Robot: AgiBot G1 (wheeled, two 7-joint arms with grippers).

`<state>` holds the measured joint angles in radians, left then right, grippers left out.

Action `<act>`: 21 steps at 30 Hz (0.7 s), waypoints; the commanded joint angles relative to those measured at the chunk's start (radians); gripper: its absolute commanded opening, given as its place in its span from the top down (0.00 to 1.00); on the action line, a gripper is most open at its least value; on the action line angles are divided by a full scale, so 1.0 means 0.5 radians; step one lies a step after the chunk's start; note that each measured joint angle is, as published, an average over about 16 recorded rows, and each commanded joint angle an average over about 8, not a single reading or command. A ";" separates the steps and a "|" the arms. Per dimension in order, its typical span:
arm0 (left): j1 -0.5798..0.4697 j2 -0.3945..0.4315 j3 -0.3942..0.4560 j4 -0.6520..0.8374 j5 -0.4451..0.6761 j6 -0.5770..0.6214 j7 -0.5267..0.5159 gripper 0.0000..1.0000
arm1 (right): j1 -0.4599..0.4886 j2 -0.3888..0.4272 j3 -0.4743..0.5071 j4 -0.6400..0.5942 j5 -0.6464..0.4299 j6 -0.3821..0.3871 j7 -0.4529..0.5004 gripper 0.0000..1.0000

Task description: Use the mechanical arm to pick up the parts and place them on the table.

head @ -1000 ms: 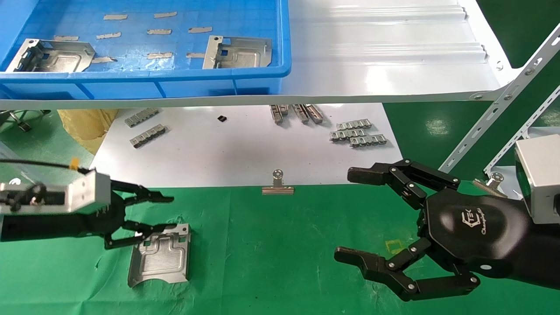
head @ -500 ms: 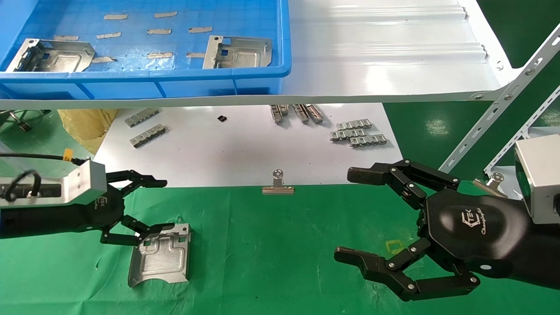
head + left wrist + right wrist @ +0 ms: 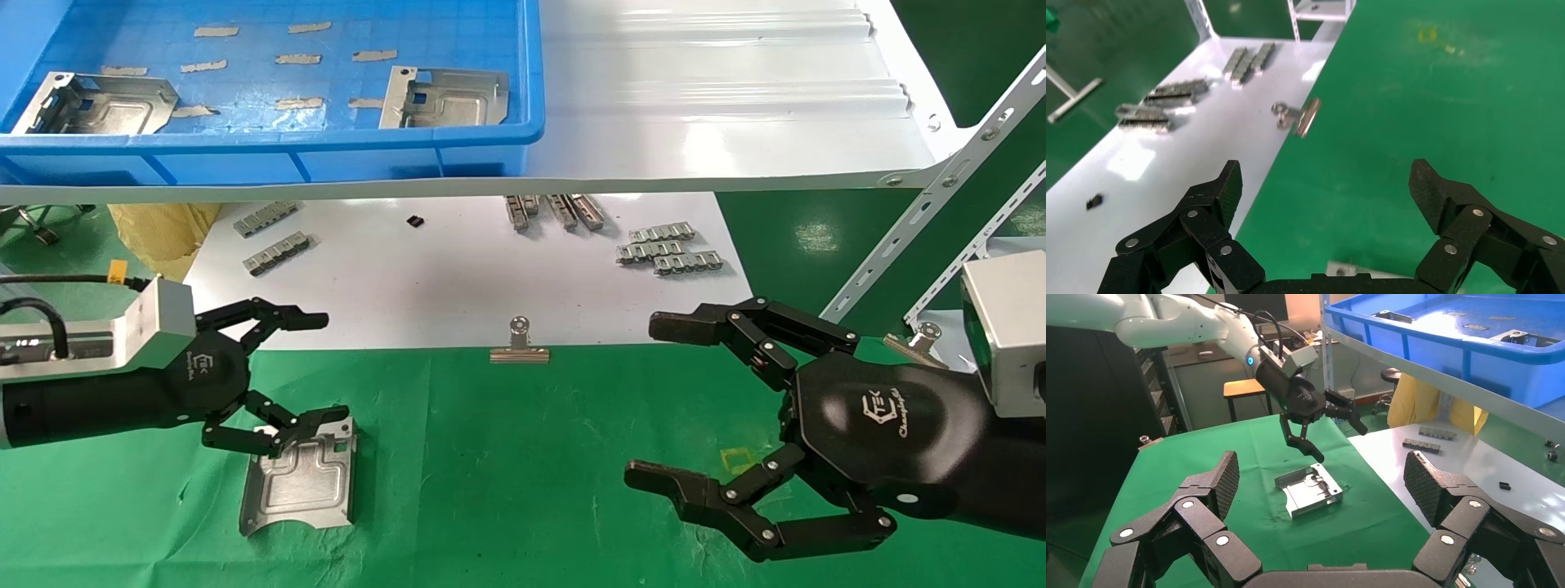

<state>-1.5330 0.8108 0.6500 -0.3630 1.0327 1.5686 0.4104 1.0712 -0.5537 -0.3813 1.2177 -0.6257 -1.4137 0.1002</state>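
One part [image 3: 301, 478], a silvery stamped plate, lies flat on the green cloth table [image 3: 531, 457]. My left gripper [image 3: 323, 366] is open and empty, just above the plate's far edge, with its lower finger over the plate's folded edge. In the left wrist view my left gripper [image 3: 1327, 184] is wide open over the cloth, and a corner of the plate [image 3: 1352, 268] shows below the palm. Two more parts [image 3: 98, 102] [image 3: 445, 96] lie in the blue bin [image 3: 327, 140]. My right gripper [image 3: 654, 402] is open and empty at the right. The right wrist view shows the plate [image 3: 1309, 490] beyond my right gripper [image 3: 1322, 474].
A glossy white sheet [image 3: 458, 278] lies behind the cloth with ridged metal strips [image 3: 670, 251] [image 3: 274, 245] on it. A binder clip [image 3: 519, 347] sits at its front edge. A white shelf [image 3: 719, 106] carries the bin. Perforated metal struts [image 3: 923, 212] stand at the right.
My left gripper has lifted away from the plate and shifted slightly right, its palm turning toward the camera. The plate stays on the cloth. The right arm has not moved.
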 commanded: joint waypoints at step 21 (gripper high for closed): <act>0.454 -0.198 -0.367 -0.913 -0.299 -0.072 -0.592 0.00 | 0.000 0.000 0.000 0.000 0.000 0.000 0.000 0.00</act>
<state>-1.3057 0.7118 0.4664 -0.8197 0.8829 1.5324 0.1139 1.0712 -0.5537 -0.3813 1.2177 -0.6257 -1.4137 0.1002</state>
